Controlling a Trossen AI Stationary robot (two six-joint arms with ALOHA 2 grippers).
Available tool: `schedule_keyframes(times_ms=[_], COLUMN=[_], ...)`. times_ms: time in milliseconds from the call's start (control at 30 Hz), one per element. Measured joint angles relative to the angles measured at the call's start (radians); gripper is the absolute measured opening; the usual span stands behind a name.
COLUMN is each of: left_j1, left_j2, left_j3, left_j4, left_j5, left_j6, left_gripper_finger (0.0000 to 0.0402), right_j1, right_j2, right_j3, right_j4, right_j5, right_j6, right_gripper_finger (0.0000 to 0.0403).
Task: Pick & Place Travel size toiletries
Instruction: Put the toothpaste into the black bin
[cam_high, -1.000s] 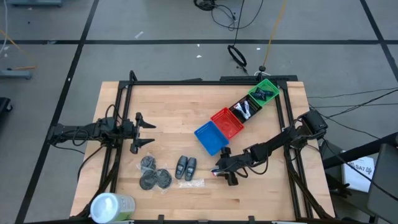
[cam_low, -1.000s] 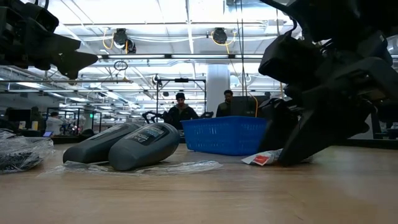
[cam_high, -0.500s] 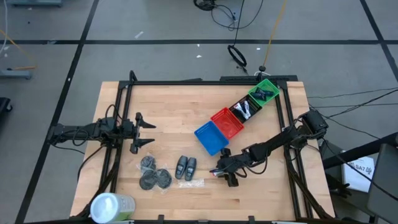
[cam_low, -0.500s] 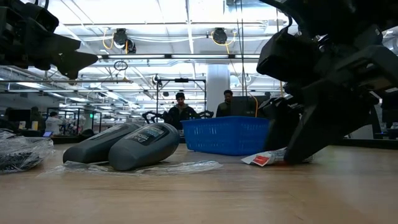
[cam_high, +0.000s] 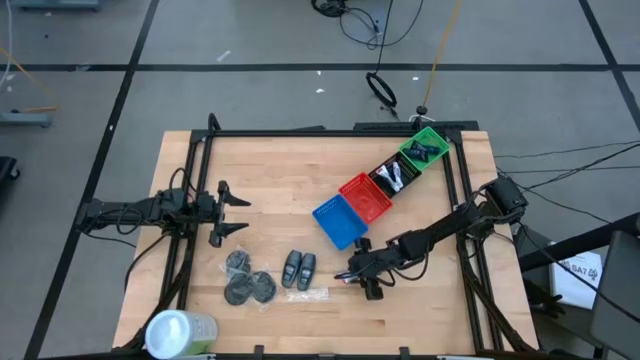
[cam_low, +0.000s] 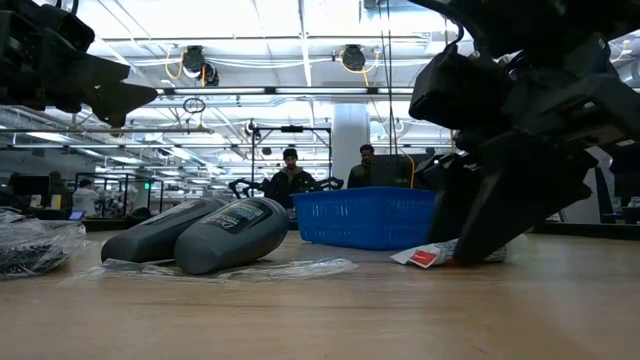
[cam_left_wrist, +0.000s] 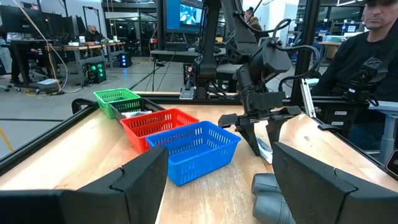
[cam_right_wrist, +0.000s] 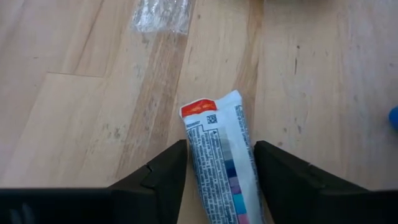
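A small white tube with a red end (cam_right_wrist: 214, 134) lies flat on the table near the blue basket (cam_high: 338, 222); it also shows as the tube (cam_low: 425, 256) in the low view. My right gripper (cam_high: 358, 278) is down over it and closing on it. Two dark grey packs (cam_high: 298, 268) lie side by side on the table. Three dark discs (cam_high: 248, 282) lie to their left. My left gripper (cam_high: 244, 213) hangs open above the table's left part, touching nothing. My right gripper (cam_right_wrist: 221, 146) has the white tube between its two fingers, one on each long side (cam_right_wrist: 198, 158), behind the red end. The fingers slant down from the table's right and lie along the tube. The tube rests flat on the table.
A clear wrapper (cam_high: 305, 295) lies just near of the packs. A row of baskets, blue, red (cam_high: 366, 197), dark (cam_high: 395, 176) and green (cam_high: 424, 149), runs toward the far right corner. A white-topped green container (cam_high: 178, 331) stands at the near left edge. People stand beyond the table.
In the low view my right gripper has shifted a little over the white tube, and more of the tube's back end now shows past the finger. The tube has stayed on the table.
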Motion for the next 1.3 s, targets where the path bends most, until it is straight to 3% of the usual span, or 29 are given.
schedule_keyframes(times_ms=[500, 1100, 1300], left_j1=[0.000, 0.000, 0.000], left_j2=[0.000, 0.000, 0.000], left_j3=[0.000, 0.000, 0.000], left_j4=[0.000, 0.000, 0.000], left_j5=[0.000, 0.000, 0.000], left_j6=[0.000, 0.000, 0.000], left_gripper_finger=[0.0283, 0.0283, 0.0283], right_j1=[0.001, 0.001, 0.001], right_j2=[0.000, 0.000, -0.056], right_j3=[0.000, 0.000, -0.001], right_j4=[0.002, 0.007, 0.015], right_j5=[-0.005, -0.004, -0.005], right_j6=[-0.003, -0.004, -0.020], right_gripper_finger=[0.0123, 0.0116, 0.0116])
